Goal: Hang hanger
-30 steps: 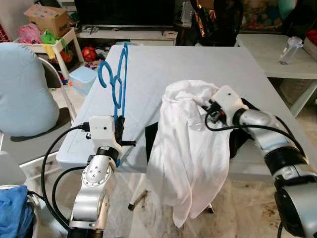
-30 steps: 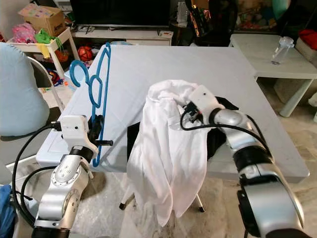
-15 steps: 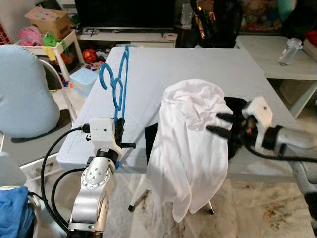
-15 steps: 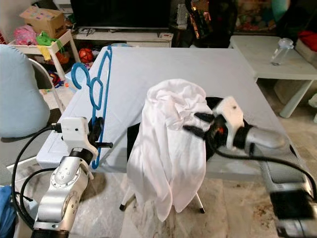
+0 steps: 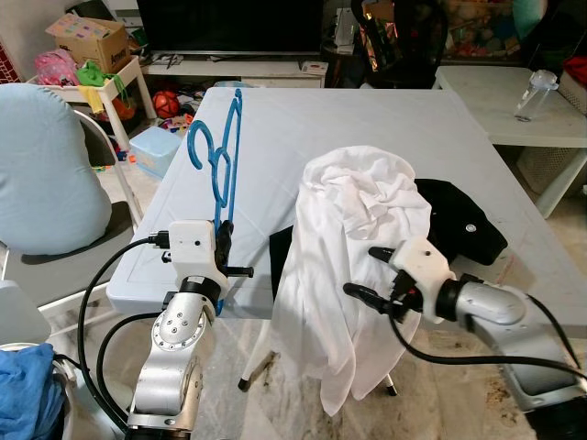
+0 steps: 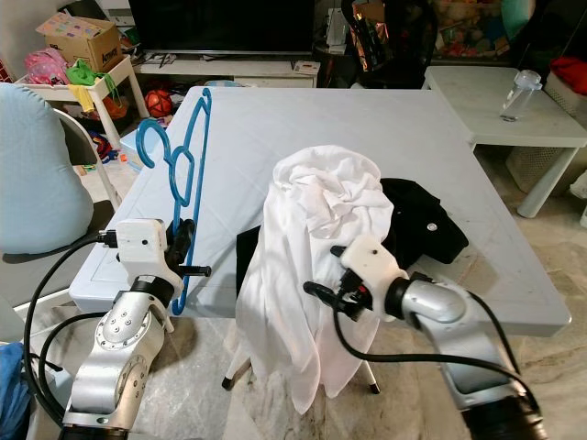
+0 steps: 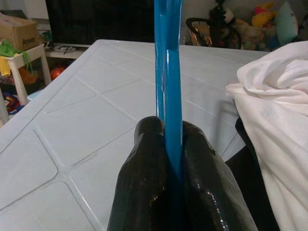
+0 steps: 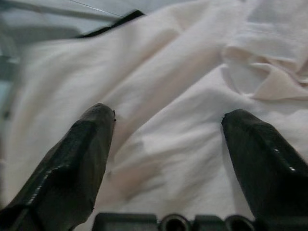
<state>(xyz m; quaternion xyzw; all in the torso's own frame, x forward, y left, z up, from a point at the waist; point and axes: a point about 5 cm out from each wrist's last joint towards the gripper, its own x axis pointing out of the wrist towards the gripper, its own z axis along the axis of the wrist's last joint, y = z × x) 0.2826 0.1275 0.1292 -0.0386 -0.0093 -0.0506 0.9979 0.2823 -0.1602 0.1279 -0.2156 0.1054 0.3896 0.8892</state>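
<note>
A blue plastic hanger (image 5: 217,156) stands upright over the left front corner of the white table (image 5: 367,119). My left gripper (image 5: 221,246) is shut on its lower bar, and the left wrist view shows both fingers (image 7: 149,159) pressed against the blue bar (image 7: 168,72). A white shirt (image 5: 358,247) lies bunched on the table and drapes down over its front edge. My right gripper (image 5: 364,272) is open just in front of the hanging cloth, just above the height of the table top. The right wrist view shows the shirt (image 8: 183,96) between its spread fingers (image 8: 82,149), which hold nothing.
A black garment (image 5: 459,229) lies on the table to the right of the shirt. A light blue chair (image 5: 41,174) stands at the left, a blue cloth (image 5: 27,385) lies at bottom left. A second white table (image 5: 514,119) with a bottle (image 5: 535,92) stands at the right.
My right gripper let go of the top of the white shirt, opened, and came down at the shirt over the front part of the table. The left gripper keeps hold of the hanger in the same place.
</note>
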